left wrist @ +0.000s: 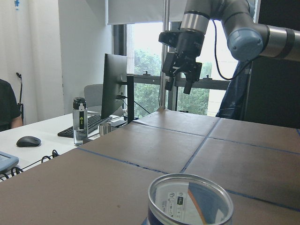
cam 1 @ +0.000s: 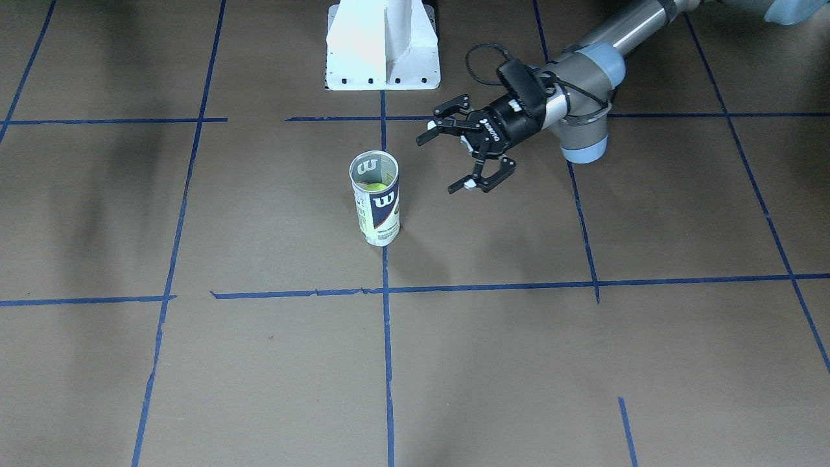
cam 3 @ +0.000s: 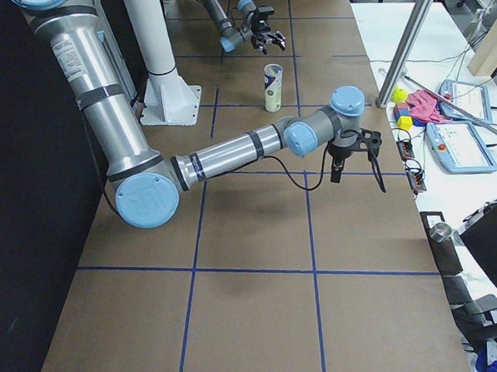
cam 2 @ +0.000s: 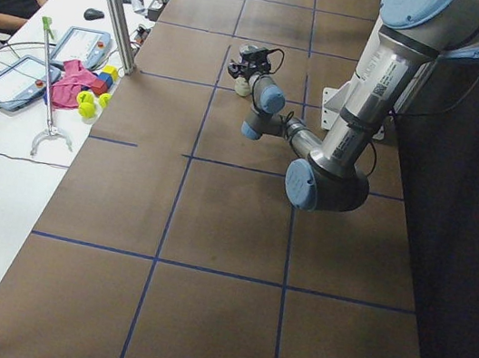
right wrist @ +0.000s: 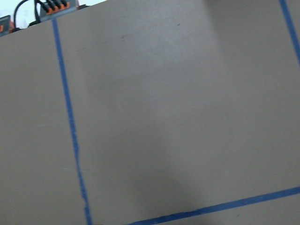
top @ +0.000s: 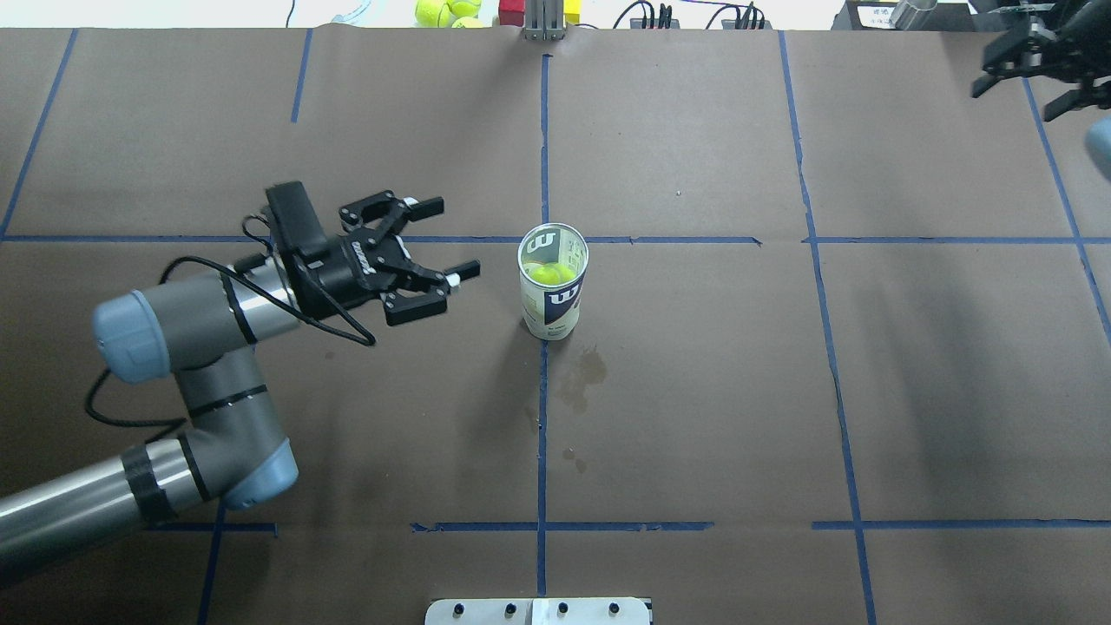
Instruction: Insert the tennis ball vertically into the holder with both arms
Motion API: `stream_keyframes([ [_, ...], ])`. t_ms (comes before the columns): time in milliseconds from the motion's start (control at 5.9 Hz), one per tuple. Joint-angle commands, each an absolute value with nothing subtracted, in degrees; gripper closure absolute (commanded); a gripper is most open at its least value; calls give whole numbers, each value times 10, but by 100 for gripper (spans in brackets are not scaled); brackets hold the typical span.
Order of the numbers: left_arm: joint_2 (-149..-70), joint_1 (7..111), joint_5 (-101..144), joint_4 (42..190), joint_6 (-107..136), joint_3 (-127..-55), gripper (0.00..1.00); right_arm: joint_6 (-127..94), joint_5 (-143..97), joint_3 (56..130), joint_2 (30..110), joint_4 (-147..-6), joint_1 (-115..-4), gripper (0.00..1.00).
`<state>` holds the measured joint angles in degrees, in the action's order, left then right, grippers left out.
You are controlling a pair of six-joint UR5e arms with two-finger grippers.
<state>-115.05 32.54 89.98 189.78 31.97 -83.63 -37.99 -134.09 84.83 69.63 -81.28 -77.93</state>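
The holder, a clear Wilson can with a navy and white label, stands upright near the table's middle; it also shows in the overhead view and the left wrist view. The tennis ball lies inside it, seen through the open top. My left gripper is open and empty, level with the can and a short way to its side, jaws facing it. My right gripper is open and empty, raised over the far right corner, far from the can.
The white pedestal base stands at the robot's side of the table. Spare tennis balls and coloured blocks lie beyond the far edge. A damp stain marks the paper near the can. A metal post and tablets stand by the operators' desk.
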Motion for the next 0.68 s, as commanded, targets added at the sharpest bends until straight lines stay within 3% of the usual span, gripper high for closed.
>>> stream_keyframes([
  [0,-1132,412,951,1801,364,-845,0,-164,-1334,751,697,-812,-832,0],
  [509,-1094,643,1168,1530,350,-833,0,28,-1331,657,696,-811,-912,0],
])
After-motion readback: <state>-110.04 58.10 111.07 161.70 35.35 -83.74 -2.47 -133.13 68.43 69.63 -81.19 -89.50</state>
